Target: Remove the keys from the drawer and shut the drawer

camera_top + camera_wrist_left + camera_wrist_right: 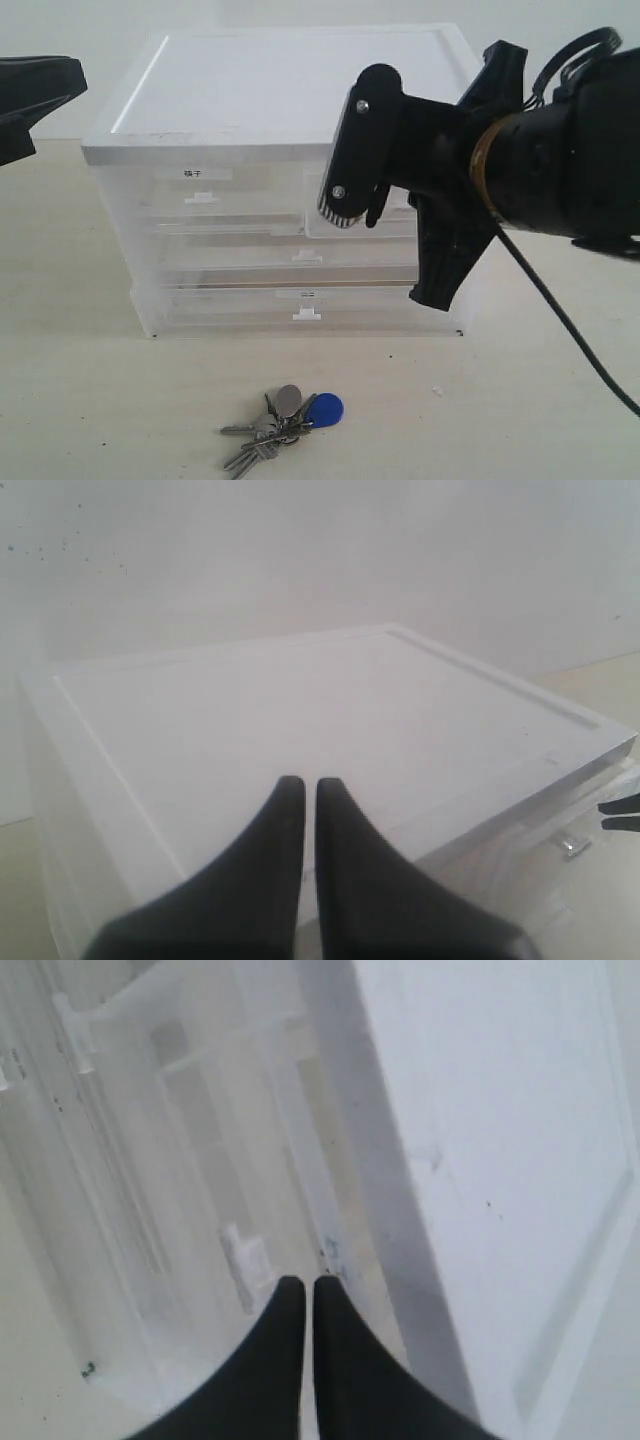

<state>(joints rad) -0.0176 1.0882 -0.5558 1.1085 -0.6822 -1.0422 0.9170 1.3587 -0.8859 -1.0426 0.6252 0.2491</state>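
The keys point(268, 432), silver-grey on a ring with a round blue fob point(325, 408), lie on the table in front of the cabinet. The drawer point(400, 228) is the clear half-width one at the cabinet's upper right; its front seems to stand slightly forward. My right gripper point(385, 203) is shut and empty, right at that drawer front and partly hidden by its own camera mount. In the right wrist view its tips point(302, 1285) sit beside the drawer's white tab handle point(245, 1265). My left gripper point(303, 785), also shut and empty, hovers off to the left of the cabinet.
The white cabinet point(280, 90) also has a labelled half-width drawer point(190, 190) at upper left and two full-width drawers point(305, 258) below. The left arm point(30, 95) is at the far left edge. A black cable point(570, 330) hangs from the right arm.
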